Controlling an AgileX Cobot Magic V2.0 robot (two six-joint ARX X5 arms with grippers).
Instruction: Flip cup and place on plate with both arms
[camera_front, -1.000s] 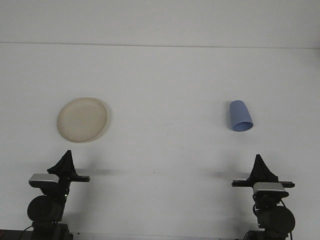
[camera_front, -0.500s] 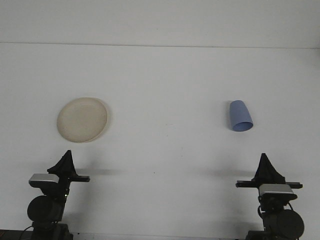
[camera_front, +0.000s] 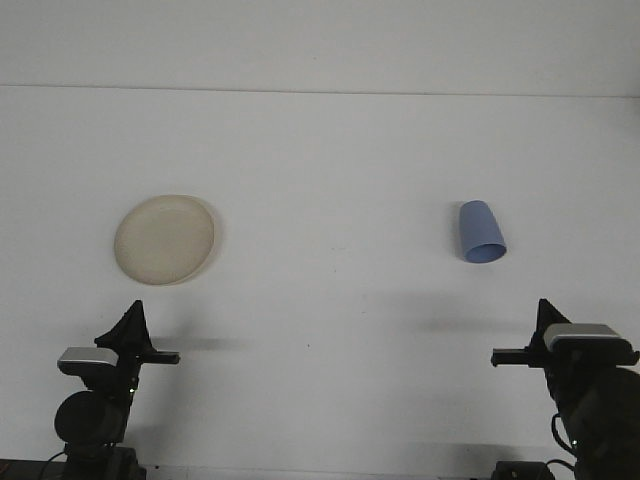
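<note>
Scanning left to right, you see left gripper (camera_front: 132, 318) at lower left of frame, holding nothing; opening can't be judged from this angle. Cream plate (camera_front: 164, 239) lies left of centre on white table (camera_front: 330, 160). Blue cup (camera_front: 480, 233) on its side at right of centre, mouth toward the bottom edge. Right gripper (camera_front: 546, 312) at lower right, holding nothing, opening likewise unreadable.

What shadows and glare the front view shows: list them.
Front view: light is even and soft, no glare on the white table; the blue plastic cup lying on its side and the cream round plate cast only faint shadows; dim smudges lie beside the left gripper and right gripper.
</note>
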